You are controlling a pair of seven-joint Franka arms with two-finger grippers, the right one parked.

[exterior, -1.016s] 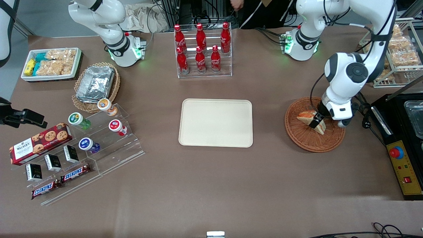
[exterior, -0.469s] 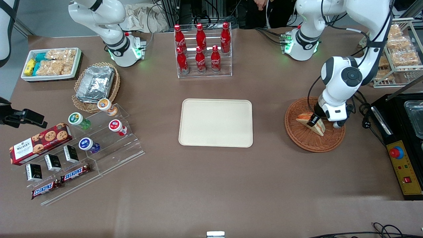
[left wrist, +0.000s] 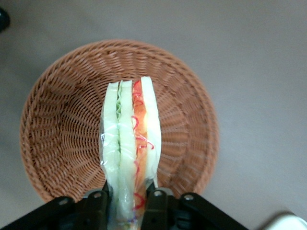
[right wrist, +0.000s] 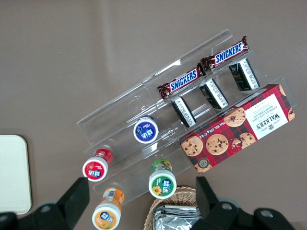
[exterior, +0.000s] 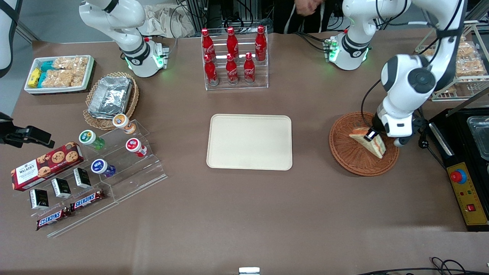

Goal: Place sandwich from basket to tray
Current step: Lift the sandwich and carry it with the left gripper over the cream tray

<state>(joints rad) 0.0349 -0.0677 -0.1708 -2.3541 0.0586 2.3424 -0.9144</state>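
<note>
The sandwich (exterior: 369,140) (left wrist: 129,143), a plastic-wrapped wedge of white bread with green and orange-red filling, hangs over the reddish-brown wicker basket (exterior: 351,156) (left wrist: 57,134). My left gripper (exterior: 370,135) (left wrist: 127,206) is shut on the sandwich's wide end, one black finger on each bread face. The wedge points out over the basket's middle and looks raised off the weave. The cream-beige tray (exterior: 249,141) lies flat, bare, toward the parked arm's end of the table from the basket.
A rack of red cola bottles (exterior: 233,57) stands farther from the front camera than the tray. A black unit with a red button (exterior: 468,183) sits beside the basket at the working arm's end, with a wire rack of snack bags (exterior: 464,61) farther back.
The gripper has swung with the sandwich toward the working arm's end of the basket and turned it; the wedge now shows more of its bread face.
</note>
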